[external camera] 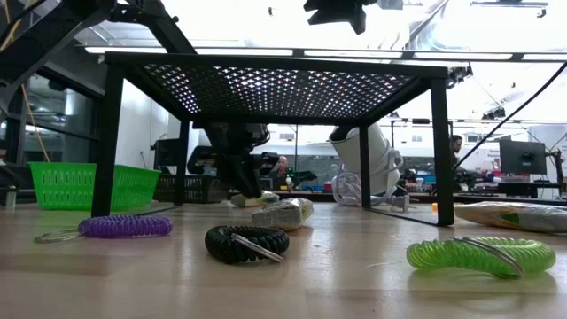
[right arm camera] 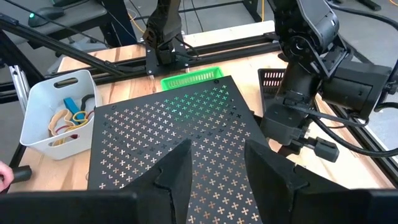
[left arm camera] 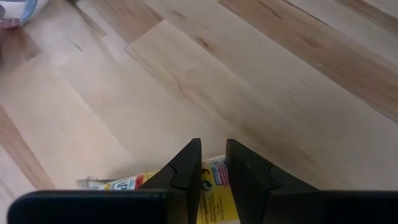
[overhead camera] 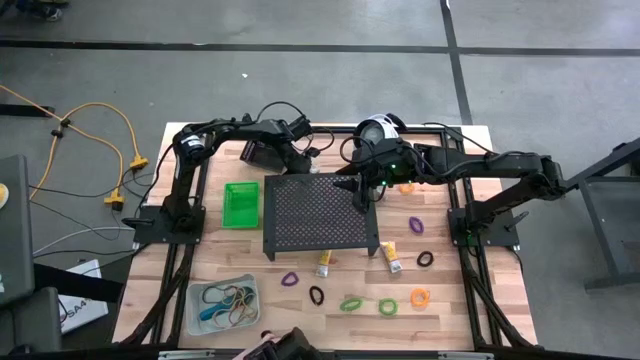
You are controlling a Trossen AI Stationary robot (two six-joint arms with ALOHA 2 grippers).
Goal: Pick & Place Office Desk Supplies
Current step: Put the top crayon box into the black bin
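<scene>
My left gripper (left arm camera: 213, 144) reaches down behind the far edge of the black perforated stand (overhead camera: 318, 215), shut on a yellow tube (left arm camera: 124, 183). In the high view this gripper (overhead camera: 310, 162) sits beside the black bin (overhead camera: 262, 152). My right gripper (right arm camera: 217, 149) hangs open above the stand's top, holding nothing. Two more yellow tubes (overhead camera: 325, 263) (overhead camera: 390, 257) lie on the table at the stand's near edge. Purple (overhead camera: 290, 279), black (overhead camera: 317, 295), green (overhead camera: 350, 303) and orange (overhead camera: 420, 297) loops lie near the front. My left gripper pinches the yellow tube between its two fingers; the printed label (left arm camera: 216, 177) shows in the narrow gap. The fingers slant downward and lie across the tube, whose one end (left arm camera: 93, 184) sticks out sideways. I cannot tell whether the tube touches the wood.
A green bin (overhead camera: 240, 203) stands left of the stand. A pale bin (overhead camera: 222, 300) with rubber bands sits front left. A round white-and-silver device (overhead camera: 377, 127) lies at the far edge. More loops (overhead camera: 416, 224) (overhead camera: 425, 258) lie right of the stand. A hand (right arm camera: 3, 174) shows at the table's edge.
</scene>
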